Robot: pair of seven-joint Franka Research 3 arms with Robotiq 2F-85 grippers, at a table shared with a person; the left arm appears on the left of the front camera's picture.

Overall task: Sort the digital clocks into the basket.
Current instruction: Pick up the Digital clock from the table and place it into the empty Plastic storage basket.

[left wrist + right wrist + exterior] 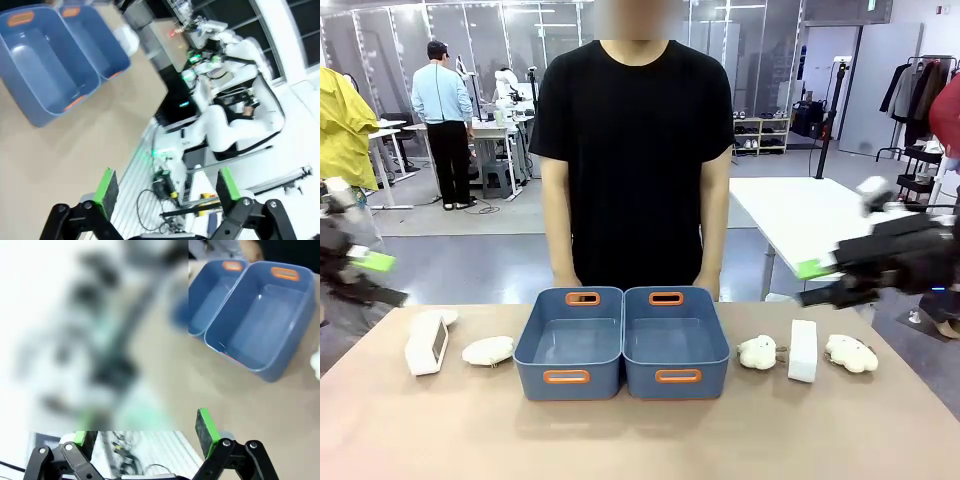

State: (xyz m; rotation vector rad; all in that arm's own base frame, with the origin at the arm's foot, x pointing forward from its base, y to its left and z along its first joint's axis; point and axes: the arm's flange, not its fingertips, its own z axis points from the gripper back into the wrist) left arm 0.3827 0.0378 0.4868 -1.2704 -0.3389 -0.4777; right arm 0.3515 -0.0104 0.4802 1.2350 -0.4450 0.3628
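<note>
Zero of two sorted so far.

Looking across from the front: finding the left digital clock (427, 343) lying on the table (640, 440) left of the bins, just beside a plush toy (488, 350). Finding the right digital clock (803, 350) standing right of the bins, between a second plush toy (757, 352) and a third plush toy (851, 353). Seeing the left bin (570, 340) and the right bin (676, 340) sitting side by side, touching, both holding nothing; not being able to tell which is serving as the basket. Noting the left gripper (385, 280) hanging at the far left and the right gripper (807, 283) hanging in the air over the right side, both blurred, both apart from any clock.

Turning to the left wrist: seeing its green pads spread wide, gripping nothing, with both bins lying bare inside at the top left.

Turning to the right wrist: again finding the pads parted around empty air, the bins lying bare at the upper right.

Judging the whole job as lying ahead: reaching, grasping, carrying and dropping in, once per clock.
</note>
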